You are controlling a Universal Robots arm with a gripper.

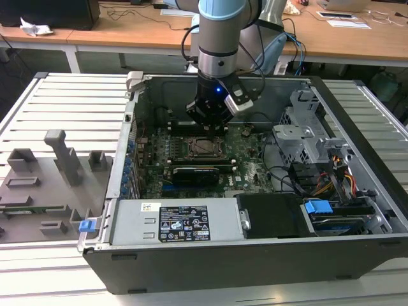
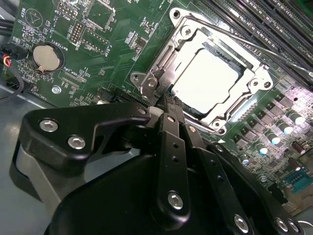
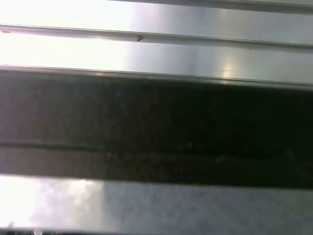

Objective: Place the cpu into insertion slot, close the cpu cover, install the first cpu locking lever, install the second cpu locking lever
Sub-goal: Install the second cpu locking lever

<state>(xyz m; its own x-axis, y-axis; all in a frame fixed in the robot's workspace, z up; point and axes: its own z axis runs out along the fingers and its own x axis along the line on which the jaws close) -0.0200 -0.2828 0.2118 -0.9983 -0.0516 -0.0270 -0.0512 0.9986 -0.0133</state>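
The cpu [image 2: 208,83], a pale square chip, lies in the insertion slot [image 1: 205,147] on the green motherboard [image 2: 112,29]. The silvery cpu cover [image 2: 254,81] lies flat around it, and the chip shows through its window. A thin metal lever [image 2: 259,43] runs along one side of the socket. My gripper [image 2: 168,100] hangs just above the socket's corner with its black fingers [image 2: 171,147] pressed together. I cannot tell whether the tips touch the metal there. In the exterior view the gripper [image 1: 207,124] stands right over the socket, inside the open computer case [image 1: 255,268].
A long black expansion card [image 1: 194,172] lies just in front of the socket. Memory slots [image 2: 274,24] run beside it, and a coin battery [image 2: 48,56] sits on the board. A drive cage [image 1: 306,137] and cables [image 1: 331,175] are on the exterior view's right, grey fixtures [image 1: 44,185] on its left.
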